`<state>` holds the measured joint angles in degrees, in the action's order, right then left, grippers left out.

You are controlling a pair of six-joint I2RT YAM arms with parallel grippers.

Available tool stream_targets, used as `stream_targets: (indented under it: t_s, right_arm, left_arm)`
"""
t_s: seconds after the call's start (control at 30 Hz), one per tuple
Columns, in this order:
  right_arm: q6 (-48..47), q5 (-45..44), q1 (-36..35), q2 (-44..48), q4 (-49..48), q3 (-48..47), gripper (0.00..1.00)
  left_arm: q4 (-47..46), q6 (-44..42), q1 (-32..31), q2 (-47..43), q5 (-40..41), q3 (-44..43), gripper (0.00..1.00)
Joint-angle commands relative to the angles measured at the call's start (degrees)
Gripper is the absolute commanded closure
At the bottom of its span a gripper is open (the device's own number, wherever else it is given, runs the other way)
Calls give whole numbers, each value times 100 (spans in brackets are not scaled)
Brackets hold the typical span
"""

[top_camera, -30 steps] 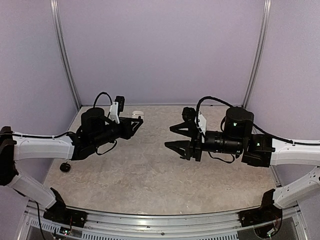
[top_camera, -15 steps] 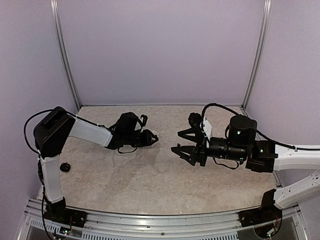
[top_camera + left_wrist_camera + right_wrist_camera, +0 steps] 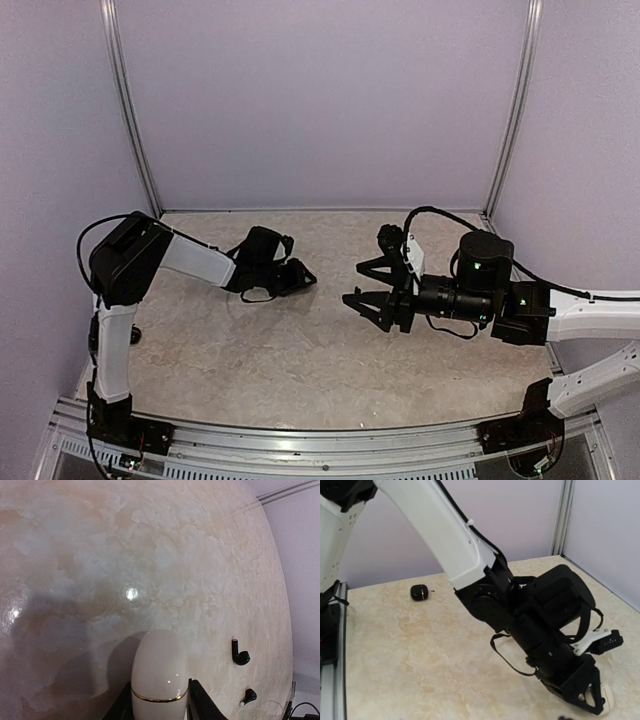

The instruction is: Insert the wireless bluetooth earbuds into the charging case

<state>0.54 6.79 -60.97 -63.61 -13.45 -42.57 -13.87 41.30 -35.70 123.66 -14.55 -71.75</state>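
- Left gripper opening around white case, close to the table surface.
- Right gripper spread, holding nothing.
- Two black earbuds lie on table right of case, apart from it.

Robot lab test cell: plain lilac panel walls, aluminium corner posts, marble-look tabletop, left arm and right arm on metal base rail.
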Motion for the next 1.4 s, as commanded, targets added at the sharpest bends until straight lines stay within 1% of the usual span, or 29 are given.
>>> stream_targets:
  t_s: [0.0, 0.07, 0.17, 0.2, 0.23, 0.33, 0.37, 0.43, 0.47, 0.5, 0.53, 0.63, 0.7, 0.77, 0.87, 1.0, 1.1, 1.17, 1.23, 1.37]
  right_arm:
    - [37, 36, 50, 29, -169, 12, 34]
    - [8, 41, 52, 15, -162, -33, 34]
    - [4, 52, 46, -30, -153, -59, 33]
    - [7, 59, 50, -50, -157, -66, 33]
    - [8, 70, 50, -68, -158, -73, 33]
    - [2, 77, 58, -98, -179, -77, 33]
    - [7, 73, 59, -98, -188, -70, 33]
    - [-155, 76, 59, -94, -209, -59, 33]
    - [-171, 72, 59, -103, -212, -51, 33]
    - [-184, 73, 63, -107, -218, -46, 32]
    - [-192, 69, 72, -114, -223, -37, 32]
    - [-220, 77, 87, -124, -268, 16, 32]
    - [-223, 111, 102, -116, -331, 56, 31]
    - [-229, 119, 119, -96, -387, 108, 31]
    - [-229, 158, 149, -96, -493, 180, 30]
    - [-221, 239, 196, -133, -610, 252, 30]
    - [-221, 284, 215, -167, -656, 266, 30]
    - [-219, 311, 238, -178, -684, 290, 30]
    - [-212, 335, 246, -172, -710, 308, 30]
    - [-204, 358, 277, -160, -735, 328, 29]
  left_arm:
    - [413, 124, 126, 136, 47, -111, 62]
    - [530, 111, 165, 103, 81, -97, 55]
    - [680, 70, 206, -53, 221, -8, 47]
    - [747, 37, 219, -152, 289, 24, 43]
    - [821, -1, 233, -222, 400, 67, 37]
    - [1131, -168, 279, -540, 842, 227, 30]
    - [1208, -217, 287, -662, 973, 287, 23]
    - [1359, -288, 307, -924, 1246, 397, 17]
    - [1495, -316, 309, -1076, 1390, 472, 9]
    - [1593, -335, 310, -1205, 1601, 560, 3]
    - [1661, -362, 305, -1464, 1785, 668, 1]
    - [1859, -292, 352, -2062, 2329, 1052, 1]
    - [1996, -240, 446, -2674, 2737, 1370, 1]
    - [2480, -14, 567, -3180, 3236, 1522, 1]
    - [3213, 491, 839, -3711, 3796, 1720, 1]
    - [3979, 1239, 1268, -4540, 4275, 2173, 1]
    - [4701, 1810, 1705, -4955, 4718, 2405, 1]
    - [5006, 1996, 2082, -5218, 4798, 2543, 1]
    - [5107, 2045, 2436, -5444, 4713, 2727, 1]
    - [4989, 2110, 3060, -5625, 4291, 3146, 1]
